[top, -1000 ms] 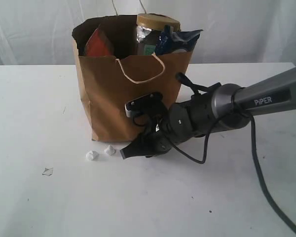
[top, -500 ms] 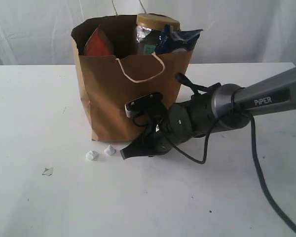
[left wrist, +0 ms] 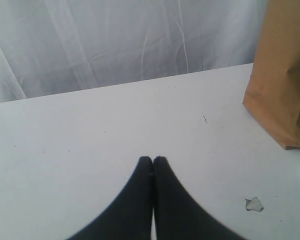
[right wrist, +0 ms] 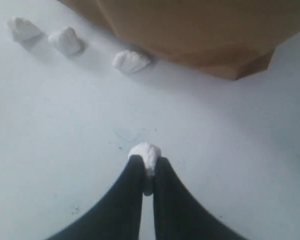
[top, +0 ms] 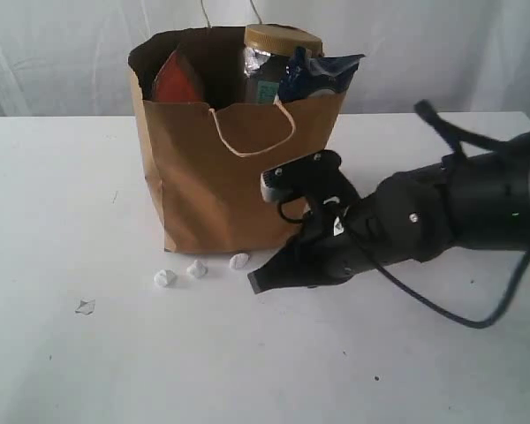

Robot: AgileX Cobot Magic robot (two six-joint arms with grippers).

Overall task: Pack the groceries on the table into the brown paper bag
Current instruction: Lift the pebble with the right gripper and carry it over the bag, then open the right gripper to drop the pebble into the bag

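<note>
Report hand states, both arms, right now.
Left hand: closed, holding nothing.
Right hand: closed, pinching a white scrap at its tips.

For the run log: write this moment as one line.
left gripper: shut, empty | right gripper: shut on white scrap | brown paper bag: upright, packed

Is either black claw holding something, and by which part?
The right end effector pinches a small white crumpled scrap by its edge; the left end effector is shut, holding nothing.
</note>
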